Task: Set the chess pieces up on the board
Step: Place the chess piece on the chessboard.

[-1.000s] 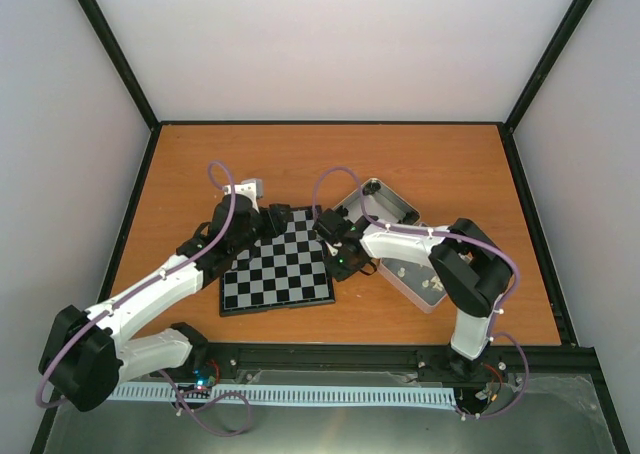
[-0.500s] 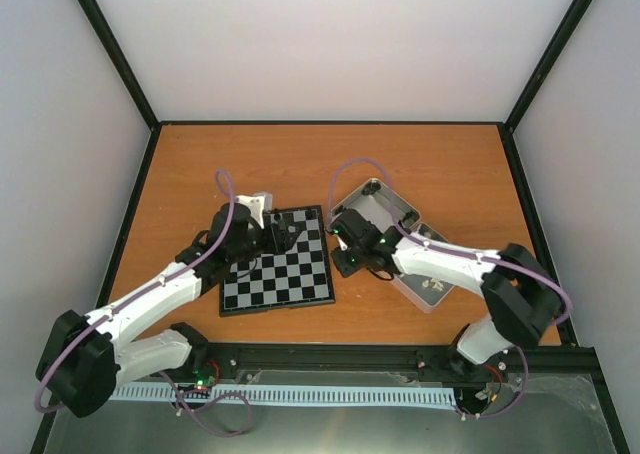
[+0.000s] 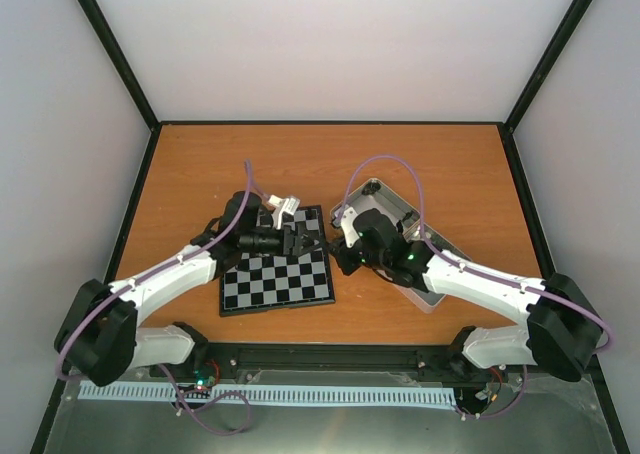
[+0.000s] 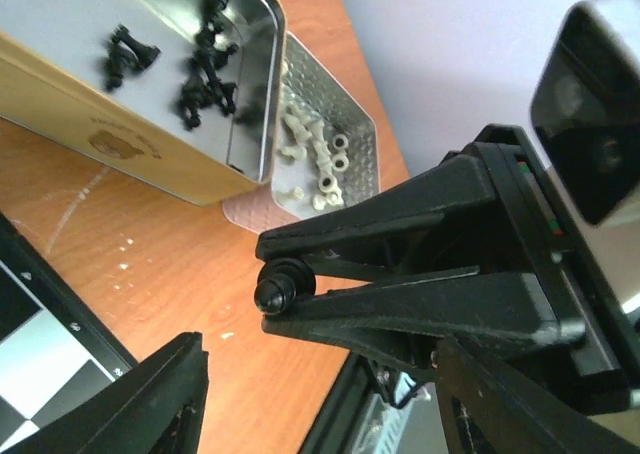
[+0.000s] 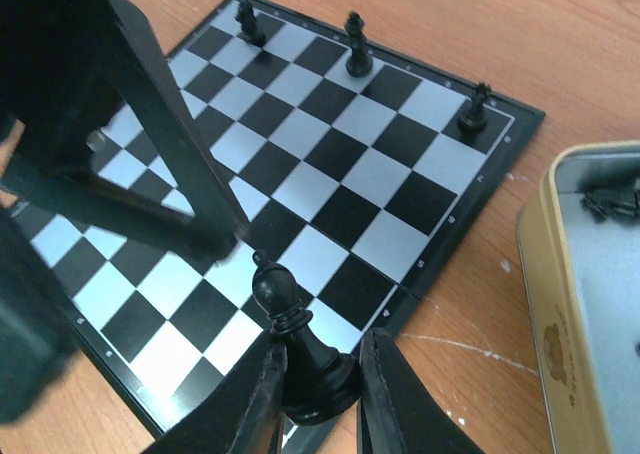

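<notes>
Shifted right since a second ago, now above the far edge of the board: left tool, fingers apart, gripping nothing. Along one edge of the board, three black chessmen, upright and well apart. Swung lower and stretched longer meanwhile: right arm, its right tool clamped on a black chessman held upright at the board's right edge. Right of the board, two open containers just beside each other: a gold-walled tin holding loose black chessmen, a silver tin holding cream chessmen. Underneath, an orange wood-grain worktop with black border; around it, plain pale walls.
</notes>
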Robot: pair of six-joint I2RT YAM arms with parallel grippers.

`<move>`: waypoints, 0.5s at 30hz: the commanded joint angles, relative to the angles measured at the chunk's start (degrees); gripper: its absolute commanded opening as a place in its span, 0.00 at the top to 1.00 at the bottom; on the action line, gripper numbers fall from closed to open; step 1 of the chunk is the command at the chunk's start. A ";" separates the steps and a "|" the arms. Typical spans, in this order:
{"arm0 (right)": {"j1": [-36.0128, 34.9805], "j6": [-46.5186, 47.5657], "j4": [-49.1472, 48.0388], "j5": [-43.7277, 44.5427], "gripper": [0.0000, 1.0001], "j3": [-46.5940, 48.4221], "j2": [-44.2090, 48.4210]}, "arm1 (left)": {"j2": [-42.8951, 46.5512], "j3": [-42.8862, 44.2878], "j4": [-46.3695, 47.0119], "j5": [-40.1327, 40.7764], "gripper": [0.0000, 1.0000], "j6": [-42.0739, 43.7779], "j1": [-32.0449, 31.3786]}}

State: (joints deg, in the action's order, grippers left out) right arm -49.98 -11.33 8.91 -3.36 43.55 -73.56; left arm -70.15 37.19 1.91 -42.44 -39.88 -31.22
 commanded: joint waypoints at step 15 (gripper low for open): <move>-0.47 1.14 -4.81 -2.82 0.85 -1.03 1.28 | -3.59 0.34 9.18 -0.21 0.71 -11.17 0.48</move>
State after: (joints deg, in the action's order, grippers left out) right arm -49.98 -11.05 6.42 -5.63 42.96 -72.99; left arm -73.76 37.60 7.55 -43.00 -48.97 -31.16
